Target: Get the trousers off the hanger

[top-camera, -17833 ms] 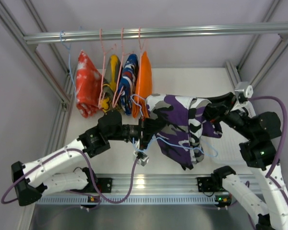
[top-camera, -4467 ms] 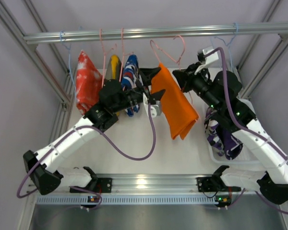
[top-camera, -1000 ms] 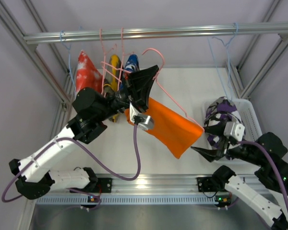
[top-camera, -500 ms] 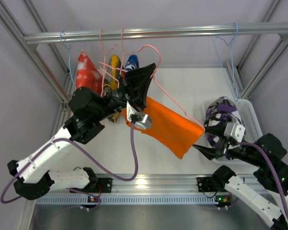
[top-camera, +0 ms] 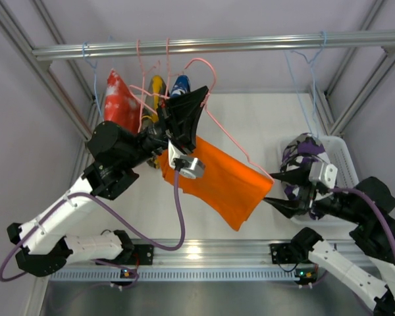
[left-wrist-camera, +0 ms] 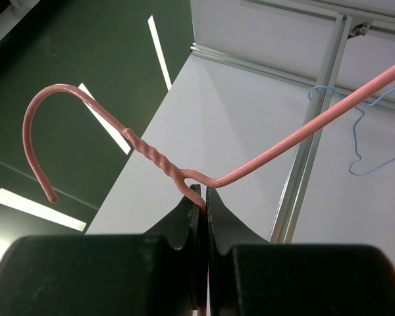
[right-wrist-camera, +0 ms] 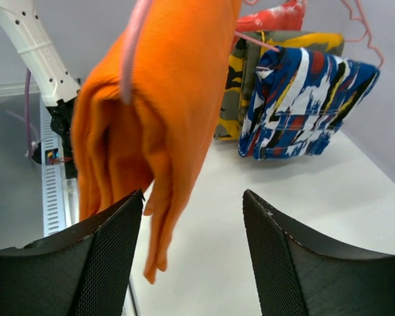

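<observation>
Step in hand, as I judge it: stripping the second pair.

- Camo trousers lie in the white bin at the right, off any hanger.
- Orange trousers are draped over the lower wire of the pink hanger. They slope down toward the right arm, above the table and touching nothing else.
- Left gripper: fingers pinched tight on the wire just below the twisted neck. The hook hangs free in the air, on no rail.
- Right gripper: fingers spread wide and holding nothing. It points at the low end of the orange cloth, near but not touching.

Next move, my reading: the right arm goes forward until the hanging fold sits between its pads, closes, then draws the cloth down and away while the left holds the hanger firm. The grip should take cloth only, since the wrist view shows the pink wire crossing the upper part of the fold.

Room:
- Bare table lies under the trousers and between the arms, so a pull toward the near right looks open.
- The bin is just beside the right gripper for the drop.
- Crowded side is the far left, where a red-and-white garment and a blue patterned garment hang from the rail, close behind the left gripper.
</observation>
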`<control>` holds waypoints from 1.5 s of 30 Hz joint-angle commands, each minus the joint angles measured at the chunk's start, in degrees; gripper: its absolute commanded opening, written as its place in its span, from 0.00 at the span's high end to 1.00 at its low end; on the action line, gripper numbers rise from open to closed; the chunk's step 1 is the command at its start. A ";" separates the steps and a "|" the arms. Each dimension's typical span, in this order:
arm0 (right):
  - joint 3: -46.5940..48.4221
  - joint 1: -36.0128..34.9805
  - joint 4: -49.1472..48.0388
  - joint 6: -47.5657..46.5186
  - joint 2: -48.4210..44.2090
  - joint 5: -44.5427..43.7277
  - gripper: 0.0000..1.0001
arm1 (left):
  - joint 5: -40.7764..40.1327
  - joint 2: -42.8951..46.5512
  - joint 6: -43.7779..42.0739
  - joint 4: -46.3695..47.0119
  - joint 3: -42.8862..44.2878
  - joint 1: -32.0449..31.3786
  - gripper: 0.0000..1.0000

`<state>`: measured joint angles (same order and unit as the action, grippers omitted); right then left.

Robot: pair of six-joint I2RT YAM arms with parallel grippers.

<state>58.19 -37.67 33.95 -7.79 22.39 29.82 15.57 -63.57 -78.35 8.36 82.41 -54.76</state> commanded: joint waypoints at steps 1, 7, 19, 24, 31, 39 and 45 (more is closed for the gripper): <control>1.31 0.76 -5.12 3.74 4.23 1.90 0.39 | -0.46 3.19 -0.32 7.37 3.81 0.01 1.00; -0.45 0.84 -9.60 5.50 5.03 1.38 0.44 | -0.46 3.81 -0.14 6.41 3.81 0.01 1.00; -2.47 0.76 -18.75 11.93 8.01 5.42 0.47 | 2.44 3.19 1.00 7.19 0.38 0.09 1.00; -3.17 0.84 -19.10 9.11 8.20 3.32 0.89 | 2.45 3.10 3.89 7.29 1.34 0.01 1.00; -2.48 0.76 -21.65 6.23 6.35 -4.51 1.00 | 1.82 7.21 5.94 -3.42 1.01 0.01 1.00; 6.66 0.76 -17.97 -3.01 7.06 -7.31 1.00 | 2.18 10.22 1.79 -10.91 -6.29 0.18 1.00; 8.25 0.76 -17.16 -6.01 5.20 -9.87 1.00 | 6.04 13.38 -3.74 -14.42 -11.74 0.27 1.00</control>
<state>61.23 -37.67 23.14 -11.03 29.15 21.76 19.07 -52.07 -76.53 -3.86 72.95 -54.65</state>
